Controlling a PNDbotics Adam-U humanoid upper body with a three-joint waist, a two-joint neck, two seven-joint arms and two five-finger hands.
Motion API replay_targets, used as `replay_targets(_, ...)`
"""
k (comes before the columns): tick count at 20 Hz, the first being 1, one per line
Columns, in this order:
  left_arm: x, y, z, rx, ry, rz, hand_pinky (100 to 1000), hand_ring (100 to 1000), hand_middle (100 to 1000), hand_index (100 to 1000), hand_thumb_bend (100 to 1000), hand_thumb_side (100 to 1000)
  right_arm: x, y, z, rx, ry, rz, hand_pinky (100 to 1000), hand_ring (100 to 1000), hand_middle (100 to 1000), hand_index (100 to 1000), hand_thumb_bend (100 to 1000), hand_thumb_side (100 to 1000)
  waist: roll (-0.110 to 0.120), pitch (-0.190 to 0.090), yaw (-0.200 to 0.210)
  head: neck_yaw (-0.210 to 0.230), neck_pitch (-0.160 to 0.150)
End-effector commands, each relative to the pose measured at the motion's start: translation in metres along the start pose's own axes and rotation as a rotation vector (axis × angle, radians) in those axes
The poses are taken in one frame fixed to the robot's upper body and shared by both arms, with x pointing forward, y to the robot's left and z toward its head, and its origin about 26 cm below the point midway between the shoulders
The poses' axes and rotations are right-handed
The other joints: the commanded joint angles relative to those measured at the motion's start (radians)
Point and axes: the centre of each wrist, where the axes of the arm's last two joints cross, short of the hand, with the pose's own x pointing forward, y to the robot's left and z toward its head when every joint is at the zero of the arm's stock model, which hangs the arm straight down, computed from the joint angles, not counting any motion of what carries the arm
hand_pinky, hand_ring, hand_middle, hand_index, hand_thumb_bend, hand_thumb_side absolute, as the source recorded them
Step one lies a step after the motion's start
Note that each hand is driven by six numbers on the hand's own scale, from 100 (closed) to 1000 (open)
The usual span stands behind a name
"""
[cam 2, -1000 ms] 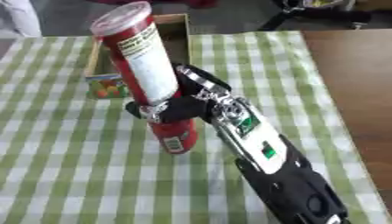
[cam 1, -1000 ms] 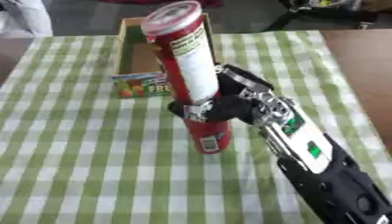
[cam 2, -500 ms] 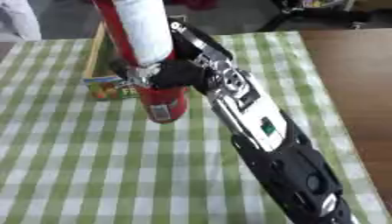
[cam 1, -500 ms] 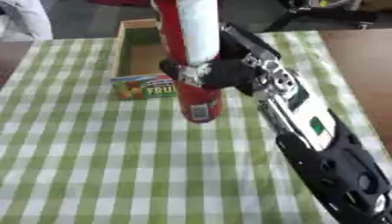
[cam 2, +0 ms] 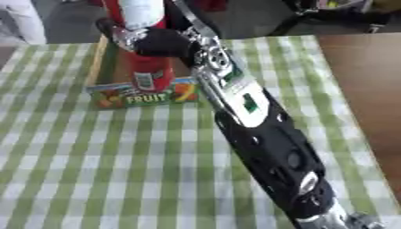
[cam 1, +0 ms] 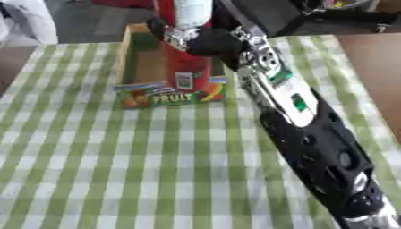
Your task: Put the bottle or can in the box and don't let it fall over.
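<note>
The right robot hand [cam 1: 205,41] is clenched around a tall red can [cam 1: 186,67], its dark fingers [cam 1: 163,30] wrapped across the can's middle just below a white label band. The can stands nearly upright, its top cut off by the upper edge of both views. Its lower end hangs over the open box [cam 1: 131,53], near the front wall; the base is clear of the box floor, since it shows in front of the front wall's top edge. A small white barcode patch shows on the can's lower part.

The box is a shallow cardboard tray with a brown inside, and its front panel [cam 1: 168,95] carries colourful fruit pictures and the word FRUIT. Apart from the can, nothing can be made out inside it.

The right arm [cam 1: 313,143] comes in from the lower right corner and stretches diagonally up and to the left, black at the forearm with a silver and white wrist section bearing green marks. The box sits toward the far edge of the desk [cam 1: 94,170], which is covered with a green and white checked cloth.
</note>
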Motion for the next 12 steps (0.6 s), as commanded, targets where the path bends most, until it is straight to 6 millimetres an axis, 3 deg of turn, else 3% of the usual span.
replay_targets(1,0.013,-0.003,-0.005,-0.024,-0.048,0.005,859,886,789,785,678,703,0.003,-0.002,-0.016,-0.042,-0.049,0.037,930,619,642,528,100,100,-0.004,-0.006,0.025,-0.024,-0.037)
replay_targets(7,0.019,-0.007,-0.008,-0.036,-0.068,0.013,859,886,784,785,678,704,0.001,-0.002,-0.036,-0.088,-0.094,0.091,927,617,641,527,100,100,-0.03,0.024,0.092,-0.059,-0.072)
replay_targets(12,0.023,-0.01,-0.01,-0.044,-0.082,0.023,859,886,784,785,679,705,-0.013,-0.005,-0.037,-0.112,-0.122,0.14,929,622,647,532,100,100,-0.046,0.042,0.125,-0.086,-0.09)
